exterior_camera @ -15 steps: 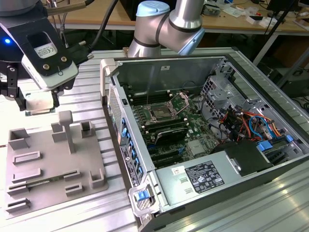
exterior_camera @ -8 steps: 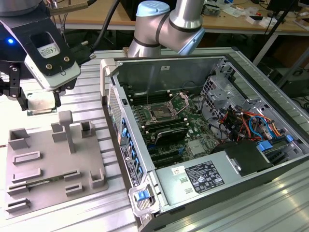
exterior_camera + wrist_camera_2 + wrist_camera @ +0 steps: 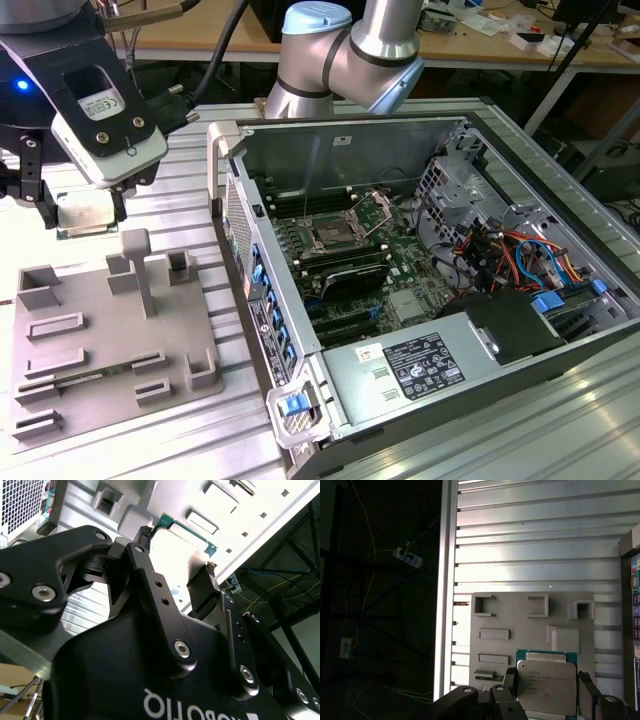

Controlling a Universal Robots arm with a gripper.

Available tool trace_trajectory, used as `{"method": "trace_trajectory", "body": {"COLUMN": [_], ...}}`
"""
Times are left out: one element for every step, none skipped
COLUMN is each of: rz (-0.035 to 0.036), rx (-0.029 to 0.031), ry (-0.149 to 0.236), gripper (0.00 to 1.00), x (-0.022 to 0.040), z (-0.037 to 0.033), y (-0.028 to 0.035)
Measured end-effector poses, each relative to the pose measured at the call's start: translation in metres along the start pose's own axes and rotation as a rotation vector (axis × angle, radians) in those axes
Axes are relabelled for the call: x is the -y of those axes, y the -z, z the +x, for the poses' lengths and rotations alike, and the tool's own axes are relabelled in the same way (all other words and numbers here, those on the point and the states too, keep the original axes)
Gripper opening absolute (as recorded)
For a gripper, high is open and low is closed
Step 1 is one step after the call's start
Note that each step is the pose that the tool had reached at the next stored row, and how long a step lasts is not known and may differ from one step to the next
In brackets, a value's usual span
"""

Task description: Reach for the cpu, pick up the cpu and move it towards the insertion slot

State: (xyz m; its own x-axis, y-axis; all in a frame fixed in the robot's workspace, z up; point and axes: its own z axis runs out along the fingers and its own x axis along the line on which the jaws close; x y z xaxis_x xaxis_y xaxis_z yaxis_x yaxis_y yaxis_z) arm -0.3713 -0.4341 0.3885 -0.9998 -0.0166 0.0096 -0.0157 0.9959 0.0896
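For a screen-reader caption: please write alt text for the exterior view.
At the exterior view's left, a robot gripper holds the cpu between its jaws, near a grey tray. At the right, an open computer case exposes the empty insertion slot.

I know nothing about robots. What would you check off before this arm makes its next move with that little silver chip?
1. Grip: the hand has a finger on each side of the cpu: ok.
2. Chip attitude: it sits flat between the fingers in the first wrist view: ok.
3. Clear of the grey tray: the chip hangs above it, apart from its blocks: ok.
4. Insertion slot uncovered, with nothing lying on it: ok.
5. Slot's metal frame fully swung open: cannot tell.
6. Chip high enough to pass over the case wall between hand and slot: cannot tell.
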Motion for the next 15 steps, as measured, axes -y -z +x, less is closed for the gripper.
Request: {"method": "trace_trajectory", "body": {"rz": [0.0000, 0.0000, 0.0000, 0.0000, 0.0000, 0.0000, 0.0000, 0.0000, 0.0000, 0.0001, 0.0000, 0.0000, 0.0000, 0.0000, 0.0000], "rx": [0.0001, 0.0000, 0.0000, 0.0001, 0.0000, 0.0000, 0.0000, 0.0001, 0.0000, 0.0000, 0.0001, 0.0001, 0.0000, 0.0000, 0.0001], "ry": [0.000, 0.000, 0.000, 0.000, 0.000, 0.000, 0.000, 0.000, 0.000, 0.000, 0.000, 0.000, 0.000, 0.000, 0.000], "gripper": [0.55, 0.55, 0.55, 0.55, 0.55, 0.55, 0.55, 0.55, 0.55, 0.55, 0.55, 0.55, 0.55, 0.55, 0.55], "x": [0.0000, 0.0000, 0.0000, 0.0000, 0.0000, 0.0000, 0.0000, 0.0000, 0.0000, 0.0001, 0.0000, 0.0000, 0.0001, 0.0001, 0.0001], "z": [0.0000, -0.0001, -0.0001, -0.0001, -0.0001, -0.0002, -0.0002, -0.0003, -0.0014, -0.0022, -0.0027, -0.0032, -0.0038, -0.0050, -0.0059], "y": [0.0000, 0.0000, 0.0000, 0.0000, 0.0000, 0.0000, 0.0000, 0.0000, 0.0000, 0.0001, 0.0000, 0.0000, 0.0000, 0.0000, 0.0000]}}
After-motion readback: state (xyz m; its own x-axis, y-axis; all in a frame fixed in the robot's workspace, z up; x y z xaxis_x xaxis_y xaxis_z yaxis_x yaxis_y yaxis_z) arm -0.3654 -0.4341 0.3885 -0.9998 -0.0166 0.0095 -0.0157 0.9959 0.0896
